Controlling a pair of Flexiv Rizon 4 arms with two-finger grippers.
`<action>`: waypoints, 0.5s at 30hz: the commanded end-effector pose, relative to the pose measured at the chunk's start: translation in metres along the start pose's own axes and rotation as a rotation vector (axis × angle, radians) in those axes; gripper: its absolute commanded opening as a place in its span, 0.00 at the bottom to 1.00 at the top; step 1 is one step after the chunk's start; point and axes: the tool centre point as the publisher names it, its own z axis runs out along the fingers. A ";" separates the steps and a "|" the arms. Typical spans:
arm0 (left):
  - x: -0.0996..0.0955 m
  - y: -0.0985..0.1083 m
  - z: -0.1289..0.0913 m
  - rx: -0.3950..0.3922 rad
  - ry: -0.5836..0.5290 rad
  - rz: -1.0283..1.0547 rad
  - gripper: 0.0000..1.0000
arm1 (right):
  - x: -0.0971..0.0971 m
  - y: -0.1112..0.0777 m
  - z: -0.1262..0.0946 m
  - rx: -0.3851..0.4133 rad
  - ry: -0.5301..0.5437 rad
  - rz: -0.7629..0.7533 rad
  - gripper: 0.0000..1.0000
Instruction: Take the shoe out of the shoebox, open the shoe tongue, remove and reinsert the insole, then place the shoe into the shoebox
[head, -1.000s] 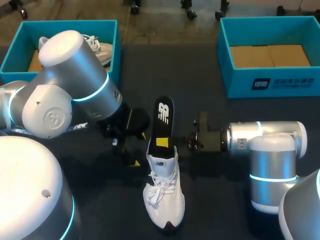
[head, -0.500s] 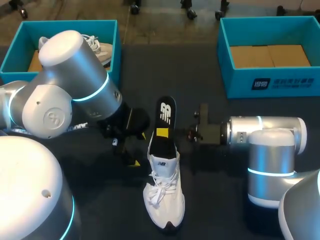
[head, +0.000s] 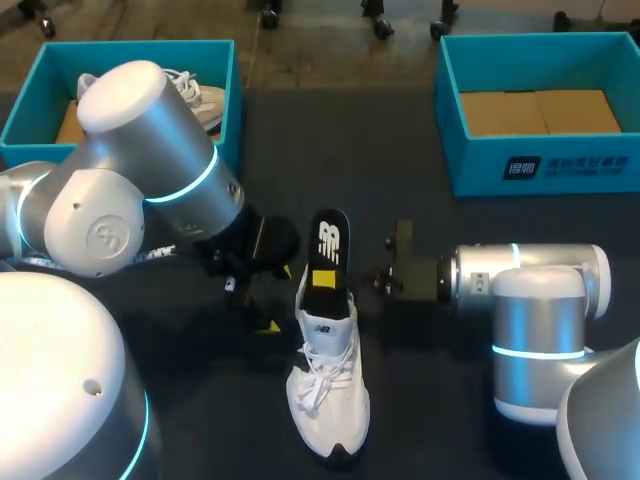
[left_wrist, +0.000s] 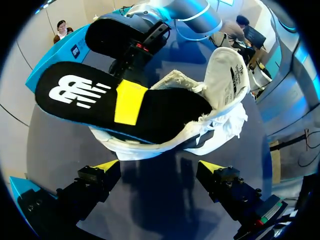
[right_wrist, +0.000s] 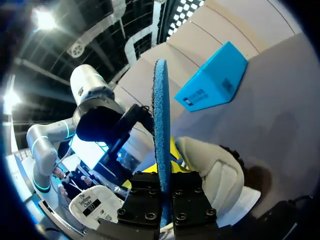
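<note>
A white shoe (head: 327, 385) lies in the middle of the table, toe toward the front edge. A black insole (head: 328, 248) with a white logo sticks up out of its heel opening, front end inside the shoe. My right gripper (head: 372, 281) comes in from the right and is shut on the insole's edge; in the right wrist view the insole (right_wrist: 161, 135) stands edge-on between its fingers (right_wrist: 165, 197). My left gripper (left_wrist: 159, 167) is open just left of the shoe (left_wrist: 222, 95), with nothing between its fingers, its tips below the insole (left_wrist: 95, 97).
A teal shoebox (head: 130, 47) at the back left holds another white shoe (head: 203, 98), partly hidden by my left arm. A second teal shoebox (head: 540, 170) at the back right shows only its cardboard floor. Dark bare table lies between them.
The insole has slid further into the shoe, so less of it sticks out. My right gripper has closed tighter on it. The left arm has not moved.
</note>
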 end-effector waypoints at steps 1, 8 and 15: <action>0.000 0.001 0.001 0.002 0.000 0.001 1.00 | 0.003 -0.016 0.002 0.005 -0.034 0.030 0.00; 0.000 0.001 0.001 0.002 0.000 0.001 1.00 | 0.008 -0.022 0.001 -0.016 -0.041 0.025 0.05; 0.000 0.001 0.001 0.002 0.000 0.001 1.00 | 0.020 -0.008 0.004 0.004 -0.045 -0.026 0.31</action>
